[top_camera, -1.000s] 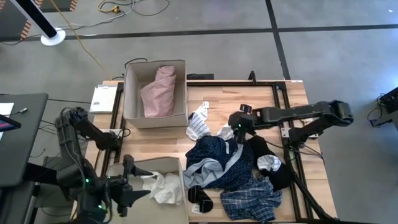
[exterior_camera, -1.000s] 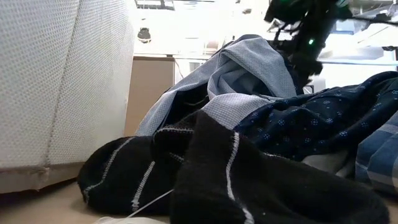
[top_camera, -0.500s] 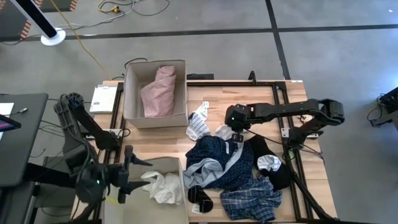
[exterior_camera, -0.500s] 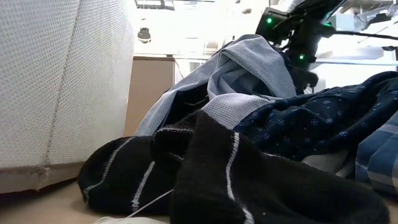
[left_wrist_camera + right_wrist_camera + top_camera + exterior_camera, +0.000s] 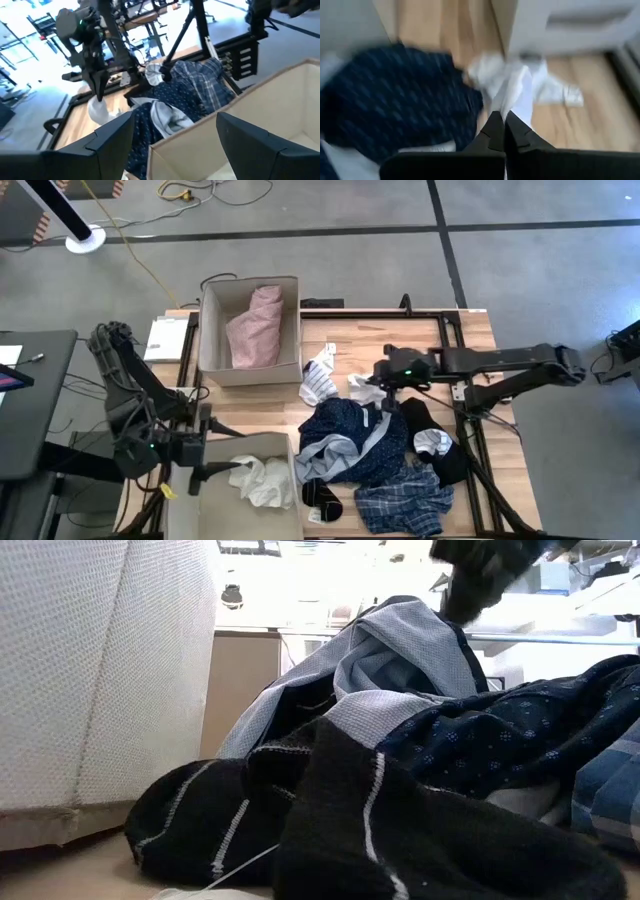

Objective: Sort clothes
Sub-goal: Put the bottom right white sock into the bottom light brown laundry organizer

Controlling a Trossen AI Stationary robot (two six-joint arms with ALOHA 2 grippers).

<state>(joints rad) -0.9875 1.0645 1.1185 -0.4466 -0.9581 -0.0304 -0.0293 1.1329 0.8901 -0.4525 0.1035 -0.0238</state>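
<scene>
My right hand (image 5: pixel 372 383) has just snapped closed on a small white soft garment (image 5: pixel 358 386) at the far edge of the clothes pile; a second ago its fingers stood apart over the navy dotted garment (image 5: pixel 345 423), and now the right wrist view shows them pinched together on a fold of white cloth that rises off the wooden counter (image 5: pixel 270 408). I read that as the pick being made, so the piece looks ready to be carried to a box. The left hand (image 5: pixel 205 450) has swung back from the crumpled white garment (image 5: pixel 262 480) lying in the near tan cardboard box (image 5: pixel 232 446) and hangs open above that box, holding nothing. The far tan cardboard box (image 5: pixel 211 330) holds a pink folded garment (image 5: pixel 254 325).
</scene>
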